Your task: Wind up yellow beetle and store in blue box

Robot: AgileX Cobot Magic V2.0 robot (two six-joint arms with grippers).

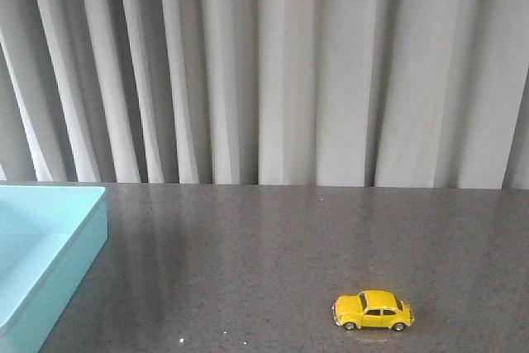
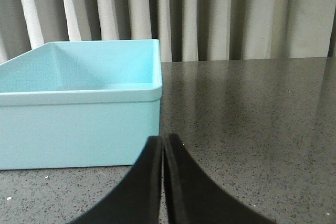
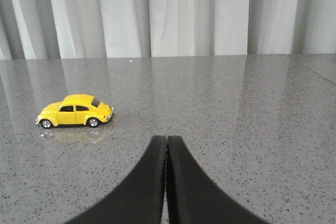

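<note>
The yellow beetle [image 1: 374, 311] stands on its wheels on the dark speckled table, near the front, right of centre. It also shows in the right wrist view [image 3: 75, 111], well apart from my right gripper [image 3: 166, 139], which is shut and empty low over the table. The blue box [image 1: 41, 245] sits at the table's left edge, open and empty. In the left wrist view the blue box [image 2: 79, 129] is just ahead of my left gripper [image 2: 163, 138], which is shut and empty by the box's near corner. Neither gripper shows in the front view.
The dark speckled table [image 1: 273, 254] runs back to a grey pleated curtain [image 1: 273, 64]. Nothing else stands on the table in view.
</note>
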